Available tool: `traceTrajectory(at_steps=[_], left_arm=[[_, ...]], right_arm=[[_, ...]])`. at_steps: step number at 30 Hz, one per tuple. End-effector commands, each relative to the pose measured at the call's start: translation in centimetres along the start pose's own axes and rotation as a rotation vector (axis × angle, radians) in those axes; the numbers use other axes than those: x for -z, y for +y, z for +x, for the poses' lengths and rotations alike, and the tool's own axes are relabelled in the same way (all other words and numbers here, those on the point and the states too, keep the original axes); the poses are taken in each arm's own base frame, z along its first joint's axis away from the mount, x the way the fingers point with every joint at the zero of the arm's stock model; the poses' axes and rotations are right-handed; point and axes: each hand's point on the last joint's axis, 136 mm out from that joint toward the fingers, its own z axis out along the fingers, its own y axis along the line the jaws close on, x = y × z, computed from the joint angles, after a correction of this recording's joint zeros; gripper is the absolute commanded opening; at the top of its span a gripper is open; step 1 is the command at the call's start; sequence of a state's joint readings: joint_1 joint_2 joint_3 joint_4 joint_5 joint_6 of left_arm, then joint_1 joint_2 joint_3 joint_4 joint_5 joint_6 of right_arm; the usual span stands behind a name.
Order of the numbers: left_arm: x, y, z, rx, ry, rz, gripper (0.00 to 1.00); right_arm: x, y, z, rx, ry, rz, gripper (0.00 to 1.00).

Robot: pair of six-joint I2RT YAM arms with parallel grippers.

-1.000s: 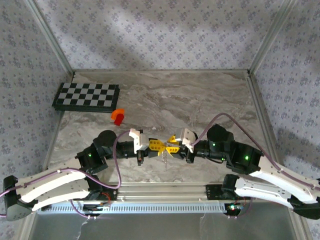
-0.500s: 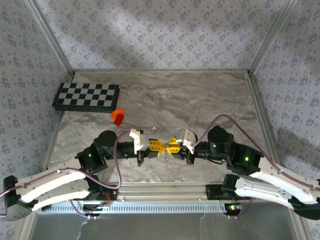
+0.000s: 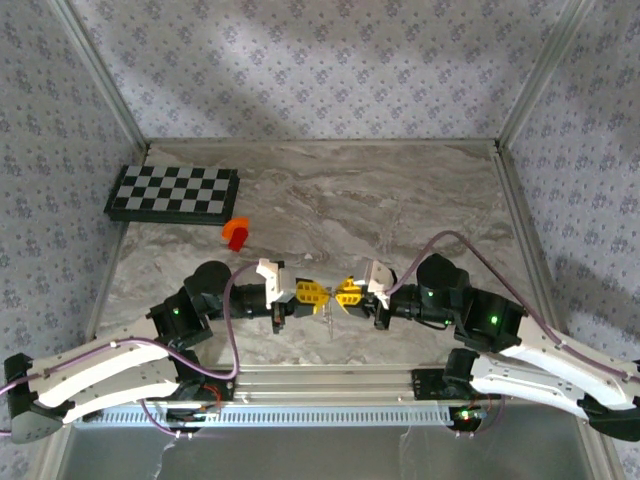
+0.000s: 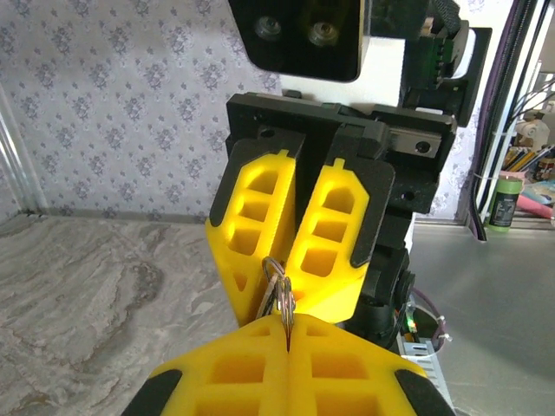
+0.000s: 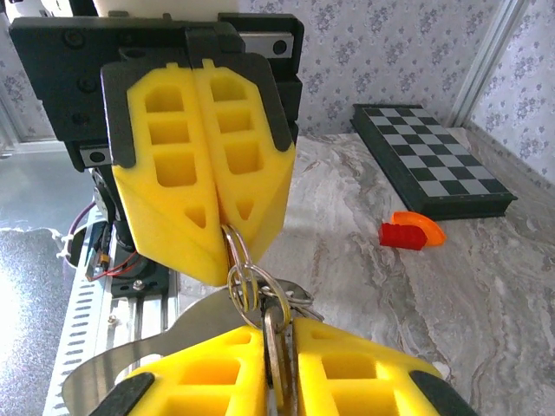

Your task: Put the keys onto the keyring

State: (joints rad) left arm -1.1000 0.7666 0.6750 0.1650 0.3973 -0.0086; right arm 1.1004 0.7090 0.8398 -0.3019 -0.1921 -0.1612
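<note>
Pinches the keyring (image 5: 244, 279) in the fully closed left gripper (image 4: 287, 334), nips the key (image 5: 274, 360) in the narrowed right gripper (image 5: 279, 336), tip to tip above the table (image 3: 400, 200), key lengthwise toward the ring, apparently touching.

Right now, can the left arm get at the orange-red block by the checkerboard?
Probably not yet: the way to the block looks free, but the left hand is shut on the keyring.

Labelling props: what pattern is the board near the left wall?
The board is black-and-white chequered; top external view.
</note>
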Motion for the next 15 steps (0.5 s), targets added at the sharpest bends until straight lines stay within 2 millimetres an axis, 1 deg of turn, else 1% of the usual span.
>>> traceTrajectory(at_steps=[1,7,11,13,15], left_arm=[[0.6,-0.9,-3.8,-0.054,-0.090,0.032,0.00],[0.6,-1.0,-4.2,-0.052,-0.108,0.042,0.00],[0.6,-1.0,-4.1,-0.052,-0.109,0.038,0.00],[0.7,-1.0,-4.2,-0.053,-0.110,0.035,0.00],[0.8,-0.8,-4.3,-0.058,-0.113,0.026,0.00]], right_arm=[[0.5,-0.2,-0.3,-0.002,-0.023,0.012,0.15],[0.3,-0.3,0.1,-0.005,-0.008,0.016,0.10],[-0.1,0.0,0.4,-0.008,0.006,-0.002,0.03],[-0.2,0.0,0.7,-0.008,0.023,-0.004,0.00],[-0.5,0.0,1.3,-0.011,0.048,-0.006,0.00]])
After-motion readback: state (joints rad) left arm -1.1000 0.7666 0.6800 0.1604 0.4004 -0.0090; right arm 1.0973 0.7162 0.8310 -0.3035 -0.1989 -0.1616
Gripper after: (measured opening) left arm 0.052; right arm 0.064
